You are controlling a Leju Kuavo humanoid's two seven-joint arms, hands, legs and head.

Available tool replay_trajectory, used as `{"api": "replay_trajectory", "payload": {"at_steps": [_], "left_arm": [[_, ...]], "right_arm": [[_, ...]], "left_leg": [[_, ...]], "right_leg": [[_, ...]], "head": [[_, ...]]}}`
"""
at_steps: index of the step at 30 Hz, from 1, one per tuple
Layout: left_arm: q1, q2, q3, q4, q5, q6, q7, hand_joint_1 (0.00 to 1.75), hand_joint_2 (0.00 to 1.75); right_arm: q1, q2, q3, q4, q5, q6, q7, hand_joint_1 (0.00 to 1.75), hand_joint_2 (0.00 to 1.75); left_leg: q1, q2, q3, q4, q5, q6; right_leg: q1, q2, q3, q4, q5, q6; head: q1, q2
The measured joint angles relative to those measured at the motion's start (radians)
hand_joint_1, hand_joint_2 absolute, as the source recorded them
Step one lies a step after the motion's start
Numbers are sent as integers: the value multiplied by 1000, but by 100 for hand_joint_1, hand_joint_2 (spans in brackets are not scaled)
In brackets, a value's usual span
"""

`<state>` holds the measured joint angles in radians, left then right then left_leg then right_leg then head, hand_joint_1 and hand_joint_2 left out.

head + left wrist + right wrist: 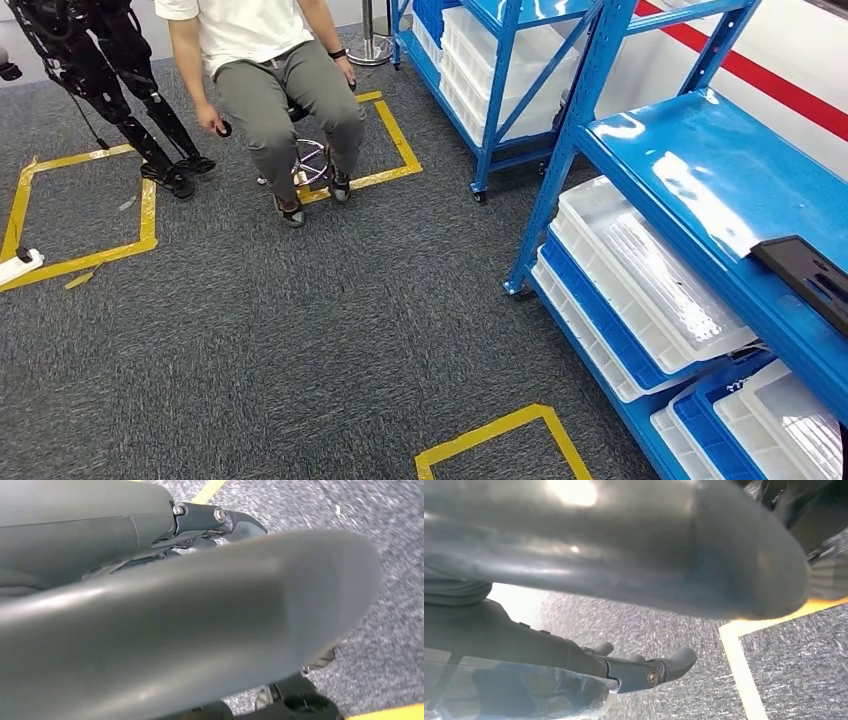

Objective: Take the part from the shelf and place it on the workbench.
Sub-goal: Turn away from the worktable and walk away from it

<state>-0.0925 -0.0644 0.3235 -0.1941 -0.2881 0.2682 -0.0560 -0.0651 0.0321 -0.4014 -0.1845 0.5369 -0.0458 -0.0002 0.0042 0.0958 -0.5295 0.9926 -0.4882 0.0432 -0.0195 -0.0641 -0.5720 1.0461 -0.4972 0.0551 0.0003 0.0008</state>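
Both hands hang empty (part (808,272) on shelf (700,160)).

A blue metal shelf (700,170) stands on the right, on grey carpet (300,340). On its top deck, at the near right, lies a flat black part (805,270). The level below holds white trays (640,270) stacked on blue trays (600,310), with more of both at the near end. A second blue shelf (510,60) stands farther back, holding white bins (490,70). Yellow tape squares (80,215) mark the carpet at left, far centre and near centre.
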Motion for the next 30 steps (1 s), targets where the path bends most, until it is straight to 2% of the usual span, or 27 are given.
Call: {"api": "replay_trajectory", "payload": {"at_steps": [1,2,3,4,5,6,7,8,9,10,11,12,13,14,15,16,17,19,20,21,23,25,26,27,28,29,30], "left_arm": [[-1,-1,0,0,-3,-2,2,0,0],[-4,-2,0,0,-5,-4,4,0,0],[-7,-3,0,0,-6,-5,6,0,0],[-12,-4,0,0,-8,-5,8,0,0],[-15,-5,0,-1,-10,-5,9,0,0],[-16,-5,0,-1,-12,-5,10,0,0],[-15,-5,0,-1,-13,-5,11,0,0],[-13,-5,0,-1,-14,-5,12,0,0],[-11,-5,0,-1,-15,-5,13,0,0],[-8,-5,0,0,-16,-5,14,0,0],[-7,-5,0,0,-16,-5,15,0,0],[-6,-5,0,0,-16,-5,15,0,0],[-6,-5,0,0,-16,-5,15,0,0],[-6,-5,0,0,-17,-5,15,0,0],[-6,-5,0,0,-17,-5,15,0,0],[-7,-4,0,1,-18,-5,15,0,0],[-7,-4,0,1,-19,-5,15,0,0],[-10,-5,0,0,-21,-5,15,0,0],[-10,-5,0,0,-22,-5,15,0,0],[-11,-6,0,0,-23,-5,14,0,0],[-9,-5,0,0,-24,-5,14,0,0],[-7,-4,0,0,-25,-5,14,0,0],[-7,-4,0,0,-26,-5,14,0,0],[-7,-4,0,0,-26,-5,14,0,0],[-8,-5,0,0,-27,-5,14,0,0],[-8,-5,0,0,-28,-5,15,0,0],[-8,-5,0,0,-30,-5,15,0,0]], "right_arm": [[-1,1,-2,0,-1,0,0,0,0],[-2,1,-3,0,-2,0,0,0,0],[-1,1,-4,0,-2,0,-1,0,0],[1,1,-6,0,-2,0,-1,0,0],[2,2,-7,-1,-2,0,-1,0,0],[1,1,-9,-1,-2,1,0,0,0],[1,2,-10,-1,-2,1,0,0,0],[0,2,-11,-1,-3,2,0,0,0],[-1,1,-12,-1,-3,4,0,0,0],[-1,2,-14,-1,-3,6,0,0,0],[0,2,-16,-1,-3,8,0,0,0],[1,2,-17,-1,-3,9,0,0,0],[1,3,-18,-1,-3,10,0,0,0],[1,3,-19,0,-3,11,1,0,0],[0,4,-19,-1,-4,12,1,0,0],[-1,5,-20,-1,-4,13,1,0,0],[-2,5,-21,-1,-4,13,1,0,0],[0,6,-23,-1,-4,13,2,0,0],[2,5,-24,-1,-4,13,2,0,0],[3,6,-25,-1,-4,13,3,0,0],[0,7,-25,-1,-4,13,3,0,0],[-2,7,-26,-1,-4,13,3,0,0],[-1,7,-26,-1,-4,12,3,0,0],[1,7,-27,-1,-3,12,3,0,0],[2,6,-28,-1,-1,12,3,0,0],[3,6,-29,-1,0,11,3,0,0],[2,6,-30,-1,2,11,3,0,0]], "left_leg": [[-3,10,4,1,-3,-7],[-4,21,8,2,-6,-14],[-4,31,12,1,-9,-20],[0,32,14,4,-12,-27],[5,14,12,16,-24,-33],[8,-14,2,44,-45,-39],[12,-49,-19,95,-78,-43],[12,-77,-50,163,-116,-44],[13,-90,-83,233,-148,-45],[13,-96,-110,286,-164,-46],[14,-98,-121,303,-157,-46],[16,-99,-115,281,-131,-46],[19,-107,-90,222,-89,-45],[23,-131,-60,150,-51,-45],[27,-157,-35,88,-24,-45],[28,-177,-19,46,-9,-45],[27,-190,-14,28,-8,-42],[22,-167,-13,21,-4,-28],[21,-154,-11,16,1,-19],[22,-140,-10,10,5,-10],[20,-108,-9,5,9,2],[15,-76,-11,5,8,4],[14,-61,-12,6,7,4],[13,-47,-12,6,7,3],[14,-35,-11,6,6,2],[14,-23,-9,6,4,-1],[11,-12,-6,8,1,-6]], "right_leg": [[3,-15,20,-35,11,-4],[7,-16,23,-44,16,-11],[10,-4,20,-44,19,-18],[3,8,20,-45,21,-26],[-2,19,21,-47,23,-34],[-8,30,24,-49,26,-44],[-13,42,27,-51,29,-52],[-10,54,26,-50,31,-57],[-7,67,25,-50,31,-60],[-5,83,25,-49,31,-60],[-4,98,26,-49,31,-60],[-4,113,28,-48,31,-60],[-4,128,30,-47,31,-60],[-4,142,31,-45,31,-59],[-2,155,28,-42,30,-56],[0,167,23,-40,31,-51],[1,178,16,-41,33,-45],[-1,196,2,-44,38,-28],[-1,183,-5,-38,36,-23],[0,159,-18,-16,25,-23],[2,98,-70,87,-28,-30],[1,78,-135,218,-82,-32],[0,76,-150,252,-91,-27],[-2,74,-146,249,-86,-20],[-3,69,-120,207,-66,-11],[-3,51,-78,136,-41,-3],[-2,22,-36,61,-18,0]], "head": [[-2,0],[-4,0],[-7,0],[-9,0],[-10,0],[-11,0],[-13,0],[-14,0],[-14,0],[-14,0],[-14,0],[-14,0],[-14,0],[-15,0],[-14,0],[-14,0],[-13,0],[-13,0],[-13,0],[-11,0],[-9,0],[-8,0],[-9,0],[-8,0],[-8,0],[-7,0],[-5,0]]}}
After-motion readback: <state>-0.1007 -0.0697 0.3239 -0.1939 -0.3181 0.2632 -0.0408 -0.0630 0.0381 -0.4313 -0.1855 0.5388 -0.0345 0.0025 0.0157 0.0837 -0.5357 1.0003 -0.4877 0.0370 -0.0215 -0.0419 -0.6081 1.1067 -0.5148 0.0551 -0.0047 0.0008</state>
